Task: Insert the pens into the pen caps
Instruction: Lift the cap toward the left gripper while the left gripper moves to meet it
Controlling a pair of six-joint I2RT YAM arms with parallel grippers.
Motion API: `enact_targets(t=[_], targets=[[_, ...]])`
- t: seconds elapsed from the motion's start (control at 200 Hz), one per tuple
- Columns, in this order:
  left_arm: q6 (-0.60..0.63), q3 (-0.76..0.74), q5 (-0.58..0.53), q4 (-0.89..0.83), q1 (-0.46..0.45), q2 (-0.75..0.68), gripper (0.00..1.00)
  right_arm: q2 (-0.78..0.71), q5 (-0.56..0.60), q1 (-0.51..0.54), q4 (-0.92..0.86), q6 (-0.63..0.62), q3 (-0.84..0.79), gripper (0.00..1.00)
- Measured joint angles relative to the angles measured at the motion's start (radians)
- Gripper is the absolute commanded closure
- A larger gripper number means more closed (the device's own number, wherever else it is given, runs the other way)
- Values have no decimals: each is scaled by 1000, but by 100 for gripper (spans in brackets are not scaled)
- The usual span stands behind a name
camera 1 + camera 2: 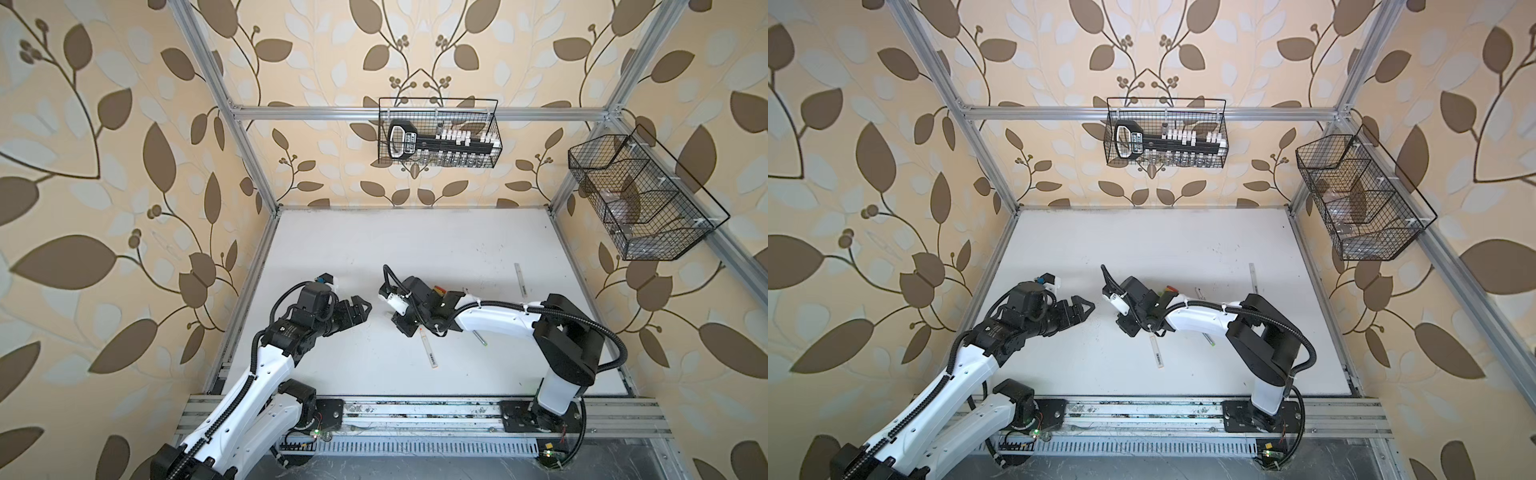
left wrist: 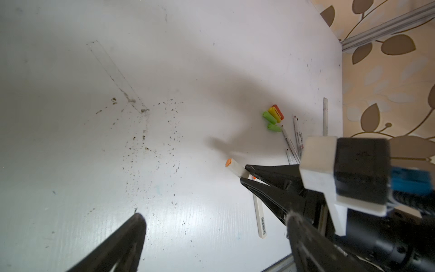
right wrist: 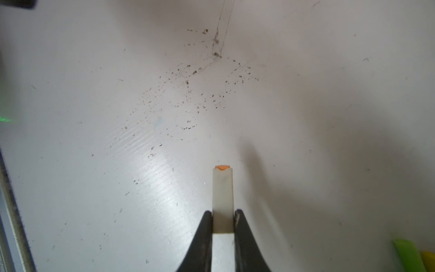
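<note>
Pale grey plastic, the pen cap juts orange end first from your right gripper, whose jaws clamp its two sides above the white table. By the look of it your pick is done and the joining is not. The grey marker lies flat just beside those jaws, orange-red tip toward them, so your left gripper, spread wide, empty and facing the cap, needs to lift it and line the tip with the cap's mouth, hidden from view.
</note>
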Motion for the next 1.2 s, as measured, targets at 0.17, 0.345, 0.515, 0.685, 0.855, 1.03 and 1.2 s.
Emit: enact_targets(t=[0.17,0.345,0.515,0.685,0.855,1.03,1.2], targets=[[-1,0,22,27,0,25,6,-9,0,1,0,0,-5,83],[-11,0,31,38,5,40,8,-9,0,1,1,-4,-5,83],[-61,-18,99,120,27,71,20,-14,-7,1,10,-8,-5,83],[-137,-85,183,243,54,98,35,-52,-8,10,34,-3,-6,84],[-187,-115,254,333,88,101,40,-113,-3,40,78,31,-28,86],[-231,-136,320,429,120,85,46,-160,26,69,131,79,-41,86],[-275,-151,390,506,161,60,51,-207,74,93,180,119,-69,86]])
